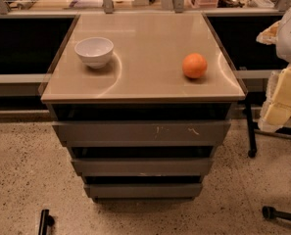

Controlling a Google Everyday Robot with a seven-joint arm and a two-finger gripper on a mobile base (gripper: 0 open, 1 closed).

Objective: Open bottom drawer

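We locate the bottom drawer point(144, 190) as the lowest of three grey fronts in the cabinet at scene centre, nearest the floor and just below the middle drawer point(142, 166). Its front sits in line with the fronts above, so we judge it shut. The front is flat and carries no handle. We judge the panel to be rigid and smooth, so a push or pinch on the face would likely slip. The usable hold is its upper edge, where a dark recess separates it from the middle drawer; hook behind that lip near mid-width and pull straight toward the near side to avoid racking. We expect modest weight, with sliding resistance unknown. The end effector point(281, 94) hangs at the far right edge, well apart from the cabinet and above drawer height; it is spread fully open. On the counter point(145, 28) stand a white bowl point(94, 51) at left and an orange point(194, 65) at right; the orange may roll if the cabinet is jolted. A black object point(44, 223) lies on the floor at near left, and a caster point(270, 212) at near right borders the approach path
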